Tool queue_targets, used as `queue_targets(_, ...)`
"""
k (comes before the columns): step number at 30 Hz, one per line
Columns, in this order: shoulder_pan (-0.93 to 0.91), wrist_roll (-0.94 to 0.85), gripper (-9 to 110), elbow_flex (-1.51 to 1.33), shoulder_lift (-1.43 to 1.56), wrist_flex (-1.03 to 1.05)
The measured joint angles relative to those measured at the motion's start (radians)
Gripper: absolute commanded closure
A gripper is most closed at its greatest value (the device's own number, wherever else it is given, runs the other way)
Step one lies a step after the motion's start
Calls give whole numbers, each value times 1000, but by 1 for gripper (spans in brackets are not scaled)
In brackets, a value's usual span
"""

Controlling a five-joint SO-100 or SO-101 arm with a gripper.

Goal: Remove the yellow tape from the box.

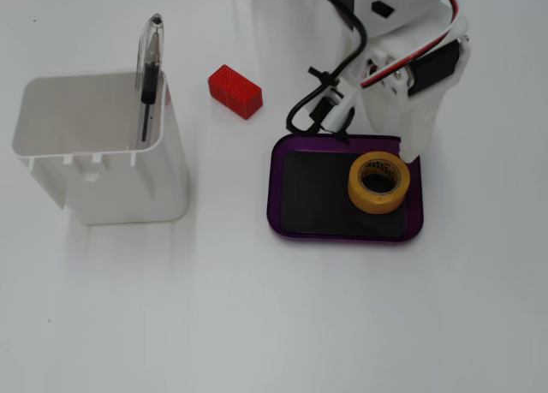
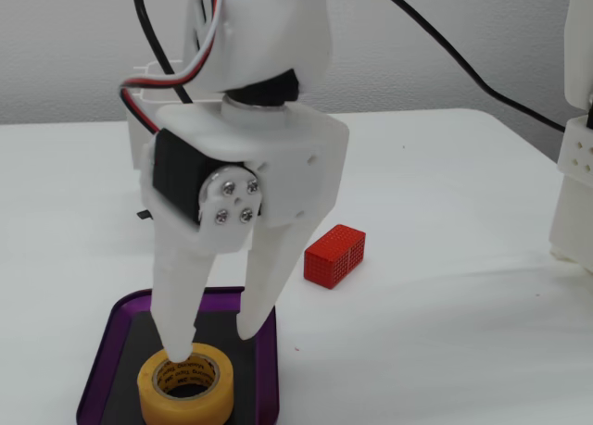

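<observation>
Yellow tape (image 1: 378, 181) lies flat by box (image 1: 282, 206) right rim; tool (image 2: 213, 343) spread, one fingertip (image 2: 178, 349) at roll's hole.

Both fixed views are brightly and evenly lit, with soft, diffuse light that seems to come from above. In one, the white table (image 1: 257, 324) is close to overexposed, and the white container (image 1: 103, 153) throws only a faint shadow toward 6 o'clock. The pen (image 1: 150, 68) shows slight glare. The other view is sharp nearby; the wall (image 2: 463, 36) at 12 o'clock looks a little softer.
</observation>
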State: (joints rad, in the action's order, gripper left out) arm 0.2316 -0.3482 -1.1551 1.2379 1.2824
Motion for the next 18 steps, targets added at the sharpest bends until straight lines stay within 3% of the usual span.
queue_targets(18, -69, -9, 88, -164, 0, -143)
